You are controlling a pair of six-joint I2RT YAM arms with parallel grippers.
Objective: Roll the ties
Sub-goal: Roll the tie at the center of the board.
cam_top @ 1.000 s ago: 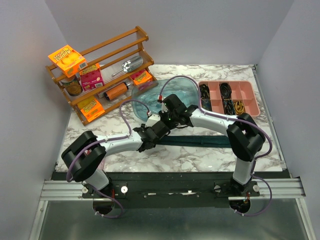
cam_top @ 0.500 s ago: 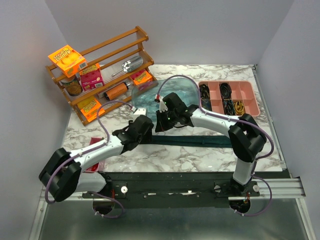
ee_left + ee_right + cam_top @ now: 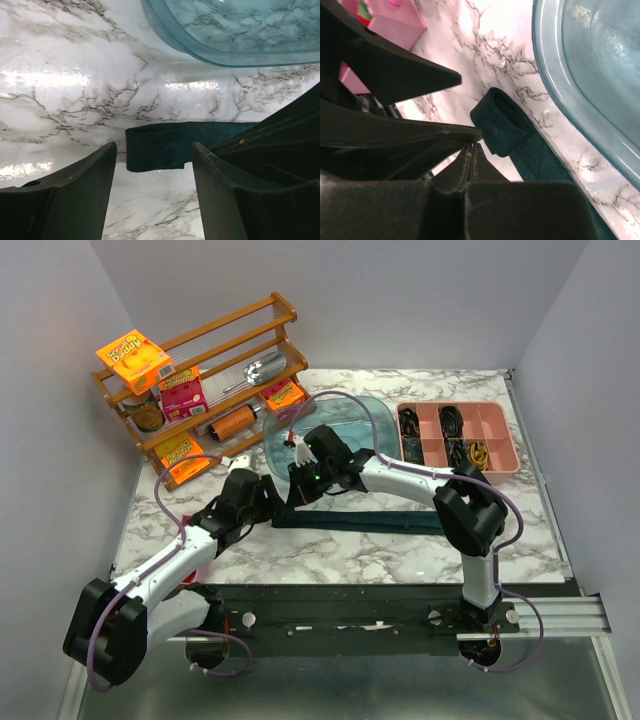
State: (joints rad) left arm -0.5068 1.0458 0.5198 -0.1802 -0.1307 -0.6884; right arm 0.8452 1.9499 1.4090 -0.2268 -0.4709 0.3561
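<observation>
One marble table (image 3: 350, 560) carries one blue tub (image 3: 340, 415), one wooden rack (image 3: 200, 390) and one pink tray (image 3: 497, 425). One teal tie (image 3: 370, 523) lies flat on the table just in front of the tub, its left end folded over. Of the two grippers, the left gripper (image 3: 153, 146) stands wide apart, straddling that end and gripping nothing. The right gripper (image 3: 472, 145) is pressed together, empty, its tips just beside the fold.

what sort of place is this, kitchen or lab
Most likely a robot test bench, not a kitchen: a marble-look table boxed in by plain grey walls, a left arm and right arm bolted to a metal rail, and staged props like the wooden rack and pink tray.
</observation>
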